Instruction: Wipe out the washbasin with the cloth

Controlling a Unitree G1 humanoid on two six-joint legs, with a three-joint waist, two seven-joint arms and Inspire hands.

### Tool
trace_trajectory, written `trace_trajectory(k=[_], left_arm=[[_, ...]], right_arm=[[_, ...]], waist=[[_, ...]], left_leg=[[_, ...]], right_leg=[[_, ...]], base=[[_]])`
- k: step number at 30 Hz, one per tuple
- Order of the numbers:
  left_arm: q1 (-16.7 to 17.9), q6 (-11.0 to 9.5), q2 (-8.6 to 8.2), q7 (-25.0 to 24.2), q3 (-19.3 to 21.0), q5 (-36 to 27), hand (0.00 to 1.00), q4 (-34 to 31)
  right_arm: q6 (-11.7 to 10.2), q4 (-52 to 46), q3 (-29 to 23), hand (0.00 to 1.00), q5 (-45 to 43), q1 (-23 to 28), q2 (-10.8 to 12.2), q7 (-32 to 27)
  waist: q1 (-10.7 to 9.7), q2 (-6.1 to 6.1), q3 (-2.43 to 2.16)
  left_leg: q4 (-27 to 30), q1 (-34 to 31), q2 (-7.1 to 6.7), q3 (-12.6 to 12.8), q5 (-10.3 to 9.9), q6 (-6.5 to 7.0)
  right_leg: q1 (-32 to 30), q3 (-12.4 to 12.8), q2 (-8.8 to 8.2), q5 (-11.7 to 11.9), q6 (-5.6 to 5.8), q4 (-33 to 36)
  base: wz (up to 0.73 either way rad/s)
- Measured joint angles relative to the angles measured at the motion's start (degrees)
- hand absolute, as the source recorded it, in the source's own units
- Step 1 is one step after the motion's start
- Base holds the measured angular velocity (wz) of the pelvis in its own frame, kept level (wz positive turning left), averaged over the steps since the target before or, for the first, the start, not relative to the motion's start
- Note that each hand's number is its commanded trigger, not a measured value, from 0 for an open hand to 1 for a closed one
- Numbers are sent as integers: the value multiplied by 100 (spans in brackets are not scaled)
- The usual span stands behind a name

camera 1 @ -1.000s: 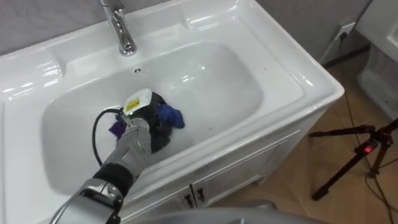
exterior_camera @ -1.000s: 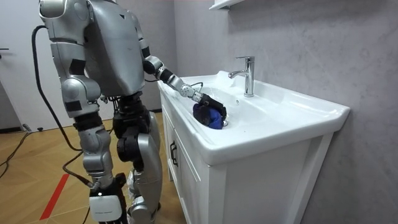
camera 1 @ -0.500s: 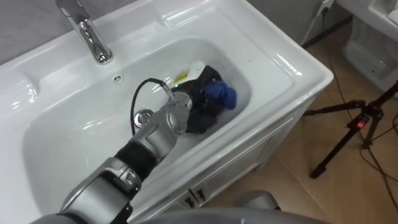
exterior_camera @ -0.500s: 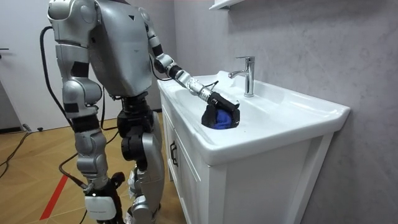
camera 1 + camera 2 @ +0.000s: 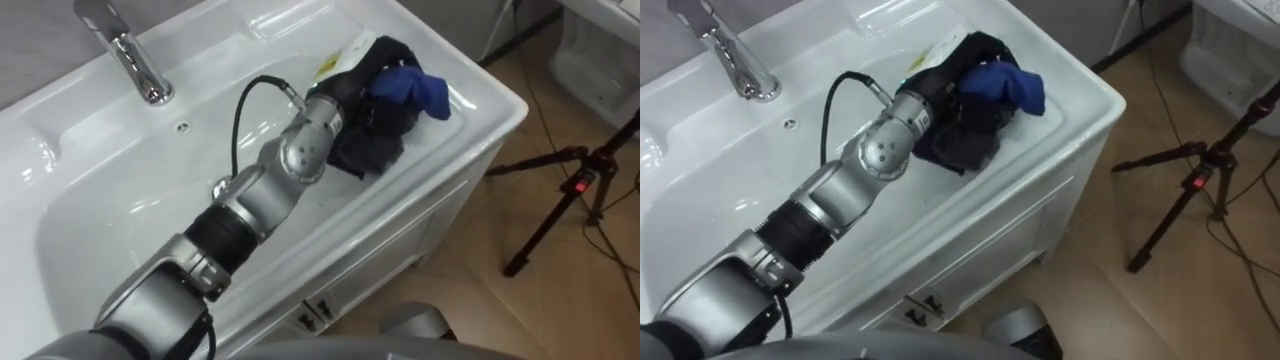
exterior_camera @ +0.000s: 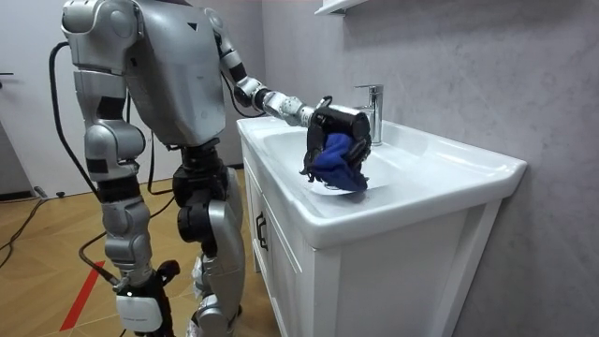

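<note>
Has swung the left hand (image 5: pixel 345 85) from the bowl's middle up and out to the right end of the basin (image 5: pixel 420 190). Has raised the blue cloth (image 5: pixel 405 90) with it, off the bowl's floor, over the right rim.

White basin (image 5: pixel 480 95) atop cabinet (image 5: pixel 400 250); tap (image 5: pixel 130 58) on back rim; blue cloth (image 5: pixel 405 88) at right end

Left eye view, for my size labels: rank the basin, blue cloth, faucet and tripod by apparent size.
1. basin
2. tripod, though farther off and cut by the edge
3. blue cloth
4. faucet
</note>
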Motion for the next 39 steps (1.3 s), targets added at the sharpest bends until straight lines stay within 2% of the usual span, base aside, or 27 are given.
trace_trajectory(k=[7,9,13,16,18,20,21,24,28,32,33,34,35,37,39], left_arm=[[-25,-54,144,0,-1,17,100,232],[-23,-45,166,0,44,84,100,680],[111,56,270,-4,51,235,100,1043],[223,81,292,-4,188,439,100,1618],[506,166,324,-4,417,536,100,2001],[764,204,392,-4,620,623,100,2100],[945,204,451,-3,785,739,100,2124],[1198,195,487,23,1159,812,100,2235],[1274,119,507,244,1317,841,100,2611],[1347,118,517,417,1645,978,100,2685],[1405,122,538,472,1711,1137,100,2684],[1431,123,559,484,1735,1219,100,2683],[1489,130,585,500,1808,1317,100,2691],[1595,159,590,538,1945,1376,100,2707],[1747,135,589,616,2063,1488,100,2708]], right_arm=[[3,34,0,0,20,17,-2,-54],[2,33,9,0,19,40,1,-61],[67,11,25,0,65,64,1,-50],[132,-28,23,0,44,61,28,-120],[147,-131,2,0,45,85,51,-179],[111,-190,7,0,44,109,61,-242],[114,-212,7,0,41,120,78,-273],[124,-218,6,0,19,183,82,-392],[106,-238,9,0,48,178,90,-461],[128,-247,0,0,92,176,89,-502],[134,-249,-1,0,102,205,88,-514],[143,-249,-1,0,111,213,88,-522],[185,-245,-1,0,125,234,89,-545],[254,-236,-2,0,116,235,87,-569],[257,-240,-9,0,94,237,91,-570]], waist=[[3,-22,-2],[73,-45,-8],[168,-111,-20],[321,-205,-56],[408,-247,-106],[478,-279,-117],[564,-319,-123],[793,-359,-142],[953,-327,-138],[1071,-239,-137],[1102,-187,-166],[1100,-171,-175],[1104,-189,-158],[1110,-165,-176],[1216,-131,-196]], left_leg=[[28,9,3,0,0,0],[27,30,4,7,0,0],[19,7,6,-1,0,0],[8,11,13,7,0,0],[-8,23,27,8,-1,0],[-6,30,42,20,-1,0],[-6,33,59,18,-1,0],[-8,82,83,-9,-1,0],[-12,180,83,-7,-2,-1],[-14,108,83,-11,-12,12],[-16,94,87,-32,-18,22],[-16,88,87,-51,-18,22],[-17,83,87,-75,-18,22],[-17,74,85,-123,-18,23],[-2,102,88,-132,-17,24]], right_leg=[[3,43,13,6,-9,50],[4,92,25,9,-14,64],[5,74,27,10,-15,67],[3,119,46,16,-23,62],[9,131,65,23,-33,57],[0,118,75,34,-46,58],[-4,95,88,39,-55,82],[54,86,112,52,-76,68],[198,54,108,52,-76,51],[139,33,111,47,-68,34],[114,29,117,47,-69,50],[113,16,115,48,-68,54],[103,-12,113,48,-68,56],[102,-44,108,48,-68,57],[125,-43,111,52,-75,67]], base=[[-5],[-11],[2],[-8],[-2],[3],[5],[1],[7],[8],[4],[8],[12],[9],[-2]])
